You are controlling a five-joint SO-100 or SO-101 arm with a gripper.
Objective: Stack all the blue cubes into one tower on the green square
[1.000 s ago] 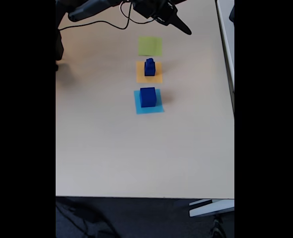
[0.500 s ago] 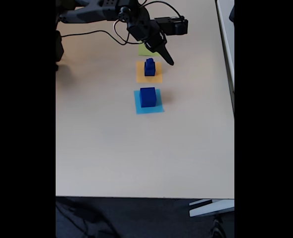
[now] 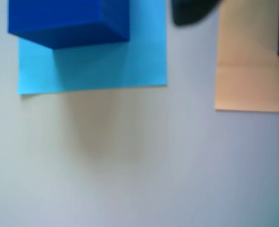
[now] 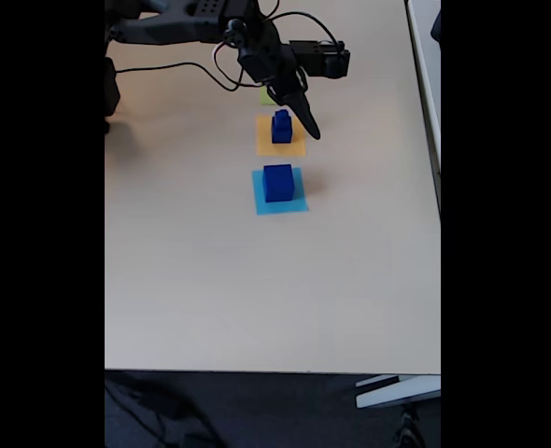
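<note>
In the fixed view the large blue cube [image 4: 277, 182] stands on the light-blue square [image 4: 294, 204]. Behind it a medium blue cube with a small one on top [image 4: 281, 126] sits on the orange square [image 4: 295, 147]. My gripper [image 4: 308, 126] hangs just right of that pair, its dark tip pointing down at the orange square's right edge; its jaws are not clear. The arm covers most of the green square [image 4: 267, 96]. The wrist view shows the large cube [image 3: 68, 21] on the light-blue square [image 3: 97, 66], the orange square [image 3: 248, 75] and a blurred dark fingertip [image 3: 191, 12].
The light table [image 4: 257, 289] is bare in front of the squares. Its front edge [image 4: 275, 371] borders dark floor. Black cables [image 4: 210, 61] trail by the arm at the back.
The gripper has swung down from the back of the table, over the green square, to just right of the two stacked cubes. The cubes have not moved.
</note>
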